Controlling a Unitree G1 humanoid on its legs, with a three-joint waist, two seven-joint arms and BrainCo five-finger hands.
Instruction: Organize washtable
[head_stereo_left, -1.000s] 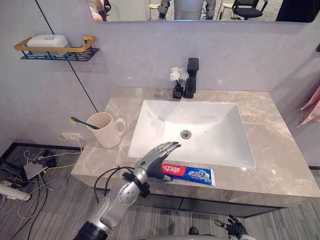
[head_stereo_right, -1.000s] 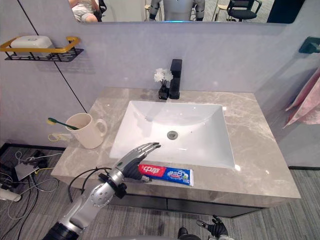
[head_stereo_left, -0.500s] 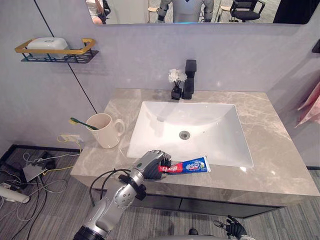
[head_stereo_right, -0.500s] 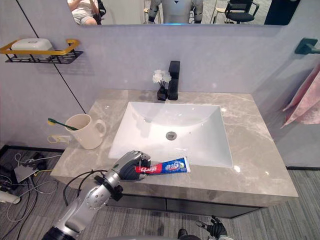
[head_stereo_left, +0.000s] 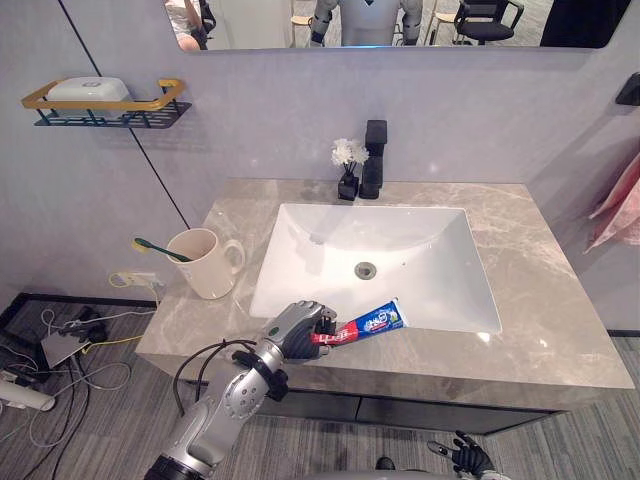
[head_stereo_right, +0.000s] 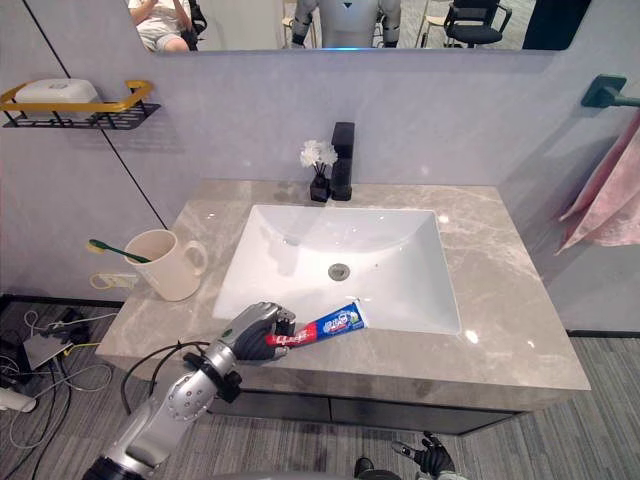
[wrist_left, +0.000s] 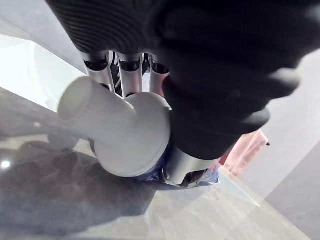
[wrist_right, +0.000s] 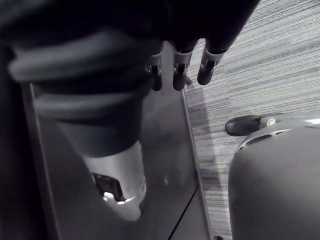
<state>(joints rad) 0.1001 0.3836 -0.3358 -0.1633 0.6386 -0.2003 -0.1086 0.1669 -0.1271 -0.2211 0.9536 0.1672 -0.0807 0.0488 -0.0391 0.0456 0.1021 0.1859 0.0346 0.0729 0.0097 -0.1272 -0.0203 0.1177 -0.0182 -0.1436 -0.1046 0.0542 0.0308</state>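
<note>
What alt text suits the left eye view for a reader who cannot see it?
The robot's left hand grips one end of a toothpaste tube, tilted over the rim of a white sink. A mug holding a toothbrush stands to the left.

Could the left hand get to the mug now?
Probably yes: bare counter lies between the left hand and the mug, though it is shut on the toothpaste, so it couldn't grab.

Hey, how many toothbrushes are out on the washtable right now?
1. A green-handled toothbrush leans in the cream mug on the counter, left of the sink. Any lying lower inside the mug would be hidden.
</note>
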